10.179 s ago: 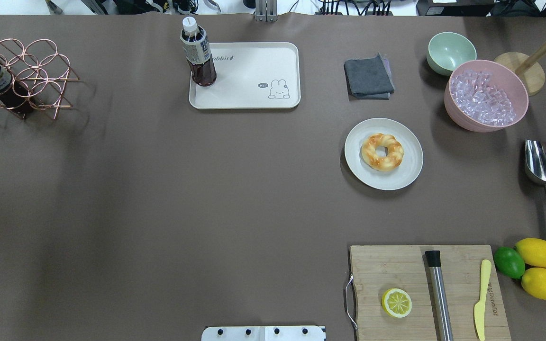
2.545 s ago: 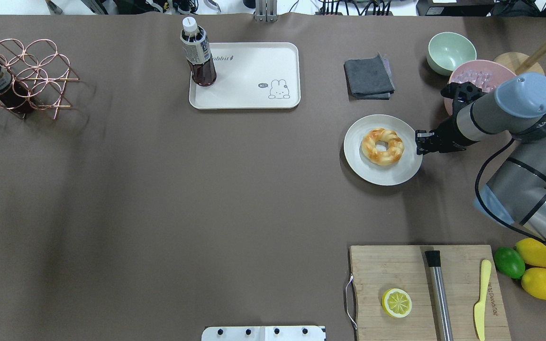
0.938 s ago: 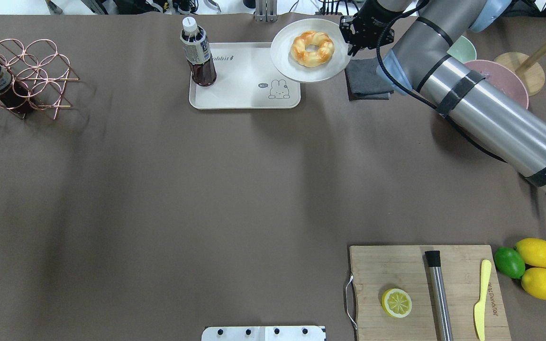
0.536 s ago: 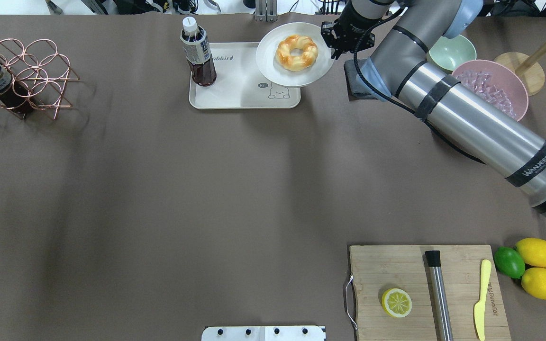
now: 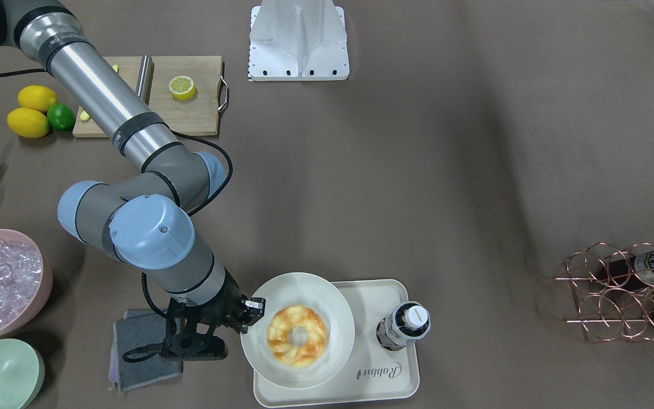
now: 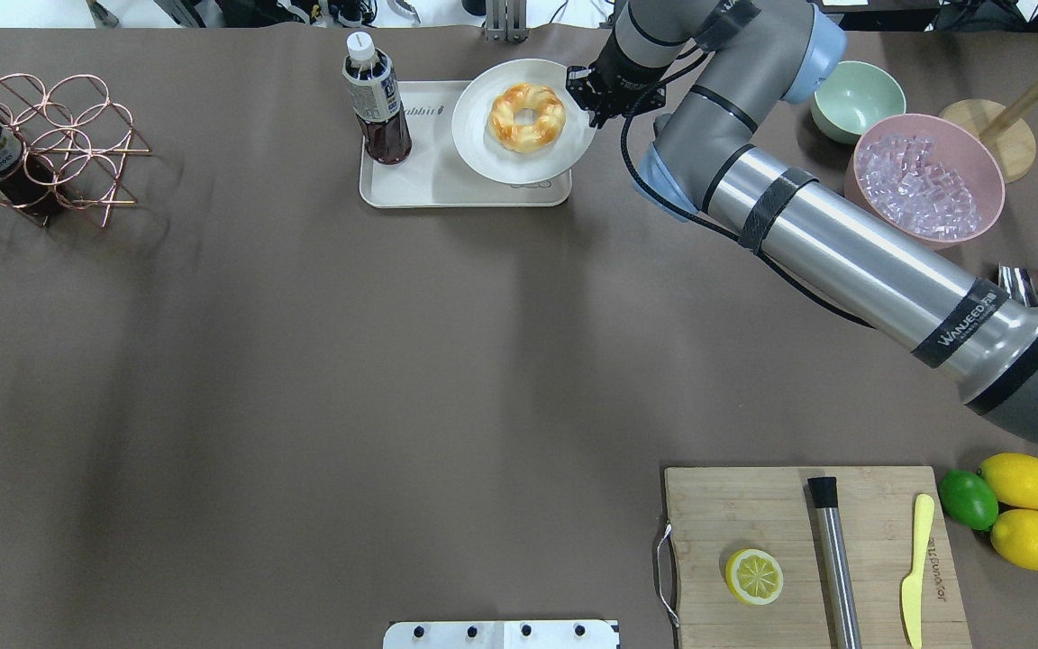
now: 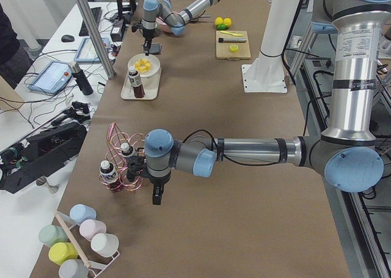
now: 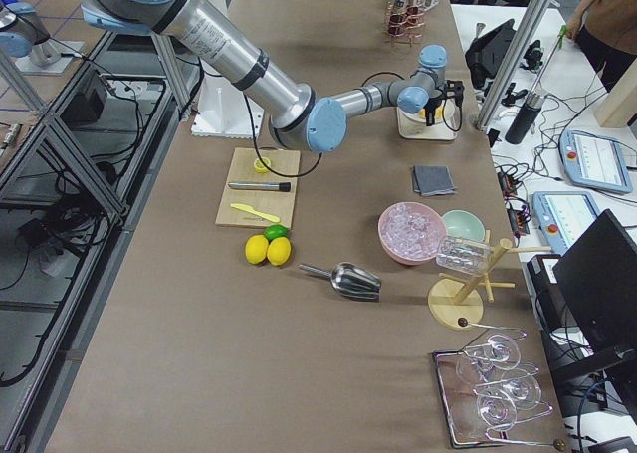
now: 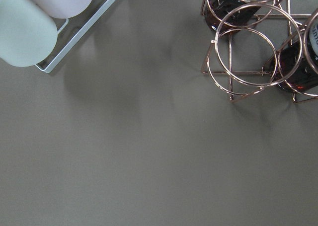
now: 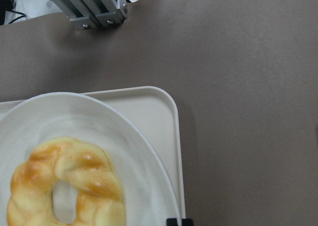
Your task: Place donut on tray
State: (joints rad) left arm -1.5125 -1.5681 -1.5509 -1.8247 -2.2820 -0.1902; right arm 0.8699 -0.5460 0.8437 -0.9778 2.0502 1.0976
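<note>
Risk: right pincer point(image 6: 587, 97) clamps only rim of white round plate point(image 6: 483, 162); any tilt, twisted glazed donut point(image 6: 527, 117) slides off. Plate overhangs pincer-side lip of cream rectangular tray point(image 6: 402, 185); release here may leave it rocking. Overshoot bumps brown capped bottle point(image 6: 377, 108) near plate's far side. Donut mid-plate over tray, just beside pincer, bottle side, untouched. State of left pincer point(image 7: 156, 195): empty.

Got the donut point(image 6: 527, 117) sitting on the plate point(image 6: 487, 158), over the right end of the tray point(image 6: 411, 187) in the overhead view, poking past its edge. Also got a bottle point(image 6: 377, 104) upright on the tray's left end, right gripper point(image 6: 591, 101) at the plate's right rim. Way off left, a wire rack point(image 6: 59, 149); near right, a cutting board point(image 6: 726, 514).
</note>
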